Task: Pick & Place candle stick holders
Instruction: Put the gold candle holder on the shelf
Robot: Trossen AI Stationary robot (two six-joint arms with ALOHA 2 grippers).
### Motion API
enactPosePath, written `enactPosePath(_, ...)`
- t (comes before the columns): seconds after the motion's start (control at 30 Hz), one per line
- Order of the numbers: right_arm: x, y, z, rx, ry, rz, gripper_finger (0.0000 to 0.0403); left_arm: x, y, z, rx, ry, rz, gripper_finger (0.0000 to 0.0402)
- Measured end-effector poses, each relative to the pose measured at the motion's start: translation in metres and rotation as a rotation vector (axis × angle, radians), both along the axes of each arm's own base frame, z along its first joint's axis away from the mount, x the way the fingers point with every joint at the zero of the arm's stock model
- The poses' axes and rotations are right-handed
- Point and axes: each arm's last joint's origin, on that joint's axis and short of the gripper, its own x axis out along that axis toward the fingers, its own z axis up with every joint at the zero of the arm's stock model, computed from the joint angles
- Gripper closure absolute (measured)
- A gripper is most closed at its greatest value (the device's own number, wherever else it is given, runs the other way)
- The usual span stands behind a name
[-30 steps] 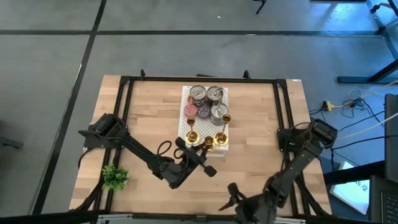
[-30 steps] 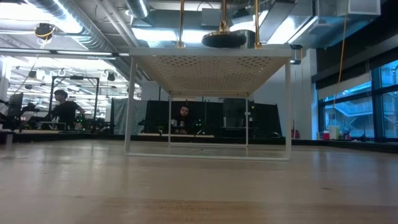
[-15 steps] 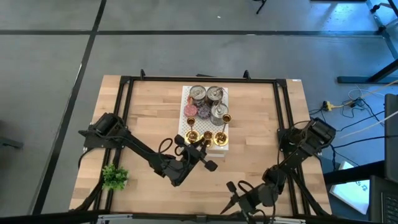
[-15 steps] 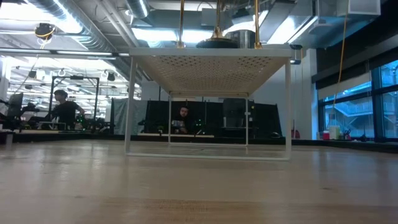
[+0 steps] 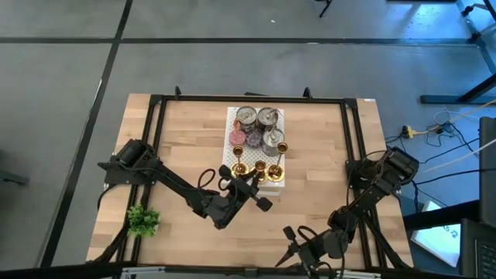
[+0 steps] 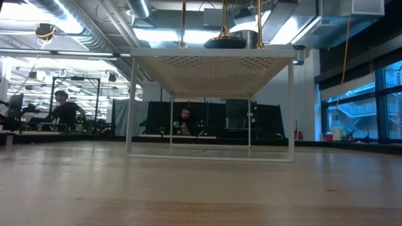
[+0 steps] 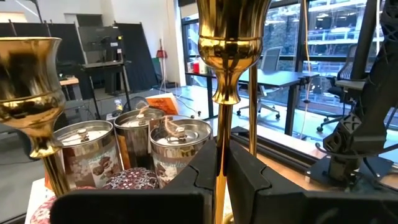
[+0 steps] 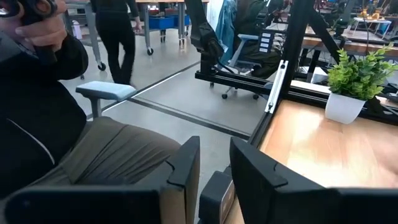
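The desk carries a white perforated stand at its middle. On the stand's far part sit three silver tins, with small pink and purple discs beside them. The gold holders stand on its near part. A small plant sits at the near left corner. The left gripper is at the stand's near edge, jaws clamped on the thin stem of one holder, upright. The right gripper waits off the near right edge, jaws narrow, holding nothing; a seated person shows beyond it.
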Motion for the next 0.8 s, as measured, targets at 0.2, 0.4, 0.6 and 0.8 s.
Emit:
enactPosePath(0.2, 0.0000, 0.0000, -0.0001, -0.001, 0.001, 0.000, 0.0313, -0.0011, -0.0029, -0.0014, -0.005, -0.001, -0.009, 0.0390)
enactPosePath(0.4, 0.0000, 0.0000, -0.0001, -0.001, 0.001, 0.000, 0.0313, -0.0007, -0.0035, -0.0051, -0.020, -0.010, -0.017, 0.0390)
enactPosePath(0.6, 0.0000, 0.0000, -0.0002, 0.000, 0.001, -0.002, 0.0313, -0.0004, -0.0031, -0.0060, -0.027, -0.016, -0.031, 0.0390)
enactPosePath(0.8, 0.0001, -0.0001, -0.0002, 0.001, 0.002, -0.003, 0.0313, 0.0000, -0.0021, -0.0063, -0.021, -0.007, -0.024, 0.0390)
